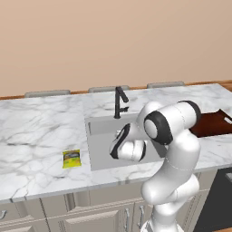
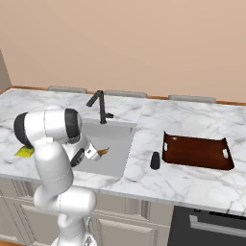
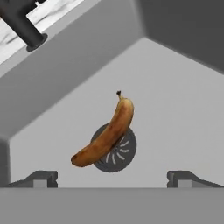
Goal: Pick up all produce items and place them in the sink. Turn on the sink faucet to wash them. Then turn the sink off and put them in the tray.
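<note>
The banana (image 3: pixel 107 136) lies on the floor of the sink (image 3: pixel 175 109), across the round drain (image 3: pixel 120 153). The tool (image 3: pixel 112 177) hovers above it, fingers spread apart, grasping nothing. The faucet (image 1: pixel 119 101) stands at the basin's back edge; the tray (image 2: pixel 197 152) sits toward the desk's (image 2: pixel 192 120) right end.

One banana (image 3: pixel 106 137), one tray (image 2: pixel 198 153), one snack packet (image 1: pixel 71 158) (yellow), one faucet (image 2: pixel 99 106)

wall (image 1: pixel 113 41): plain beige, upper half of both base views | counter (image 1: pixel 36 122): white marble, grey veins, spans mid-frame, wood strip at back edge | cabinets (image 1: pixel 90 210): pale grey, bar handles, bottom of frame | dark appliance front (image 2: pixel 211 228): lower right, right base view | light: even, soft
</note>
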You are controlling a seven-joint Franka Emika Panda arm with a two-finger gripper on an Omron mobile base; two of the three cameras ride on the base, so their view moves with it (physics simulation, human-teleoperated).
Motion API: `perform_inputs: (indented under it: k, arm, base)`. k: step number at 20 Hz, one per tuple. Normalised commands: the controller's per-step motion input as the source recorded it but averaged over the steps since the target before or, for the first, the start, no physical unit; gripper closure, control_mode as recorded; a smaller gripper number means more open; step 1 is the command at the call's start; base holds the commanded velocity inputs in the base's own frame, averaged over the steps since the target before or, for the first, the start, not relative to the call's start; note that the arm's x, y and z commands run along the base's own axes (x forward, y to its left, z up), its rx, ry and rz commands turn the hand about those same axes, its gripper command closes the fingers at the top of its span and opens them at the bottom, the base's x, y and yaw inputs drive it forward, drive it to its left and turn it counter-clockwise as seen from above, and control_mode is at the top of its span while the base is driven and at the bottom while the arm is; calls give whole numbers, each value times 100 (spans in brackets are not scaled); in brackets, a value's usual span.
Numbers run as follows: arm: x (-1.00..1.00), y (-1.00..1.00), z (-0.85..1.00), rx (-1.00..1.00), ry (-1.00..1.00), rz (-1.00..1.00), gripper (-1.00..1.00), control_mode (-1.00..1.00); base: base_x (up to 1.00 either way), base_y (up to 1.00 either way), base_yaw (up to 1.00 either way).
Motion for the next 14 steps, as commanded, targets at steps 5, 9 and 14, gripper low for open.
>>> perform_inputs:
  k: [5, 9, 14]
  arm:
    - [45, 29, 16, 3, 25, -6, -100, -100]
    - [40, 42, 3, 0, 18, -7, -100, -100]
    - [40, 41, 3, 0, 17, -6, -100, -100]
  base:
    - [0, 0, 0]
    - [0, 0, 0]
    - [0, 0, 0]
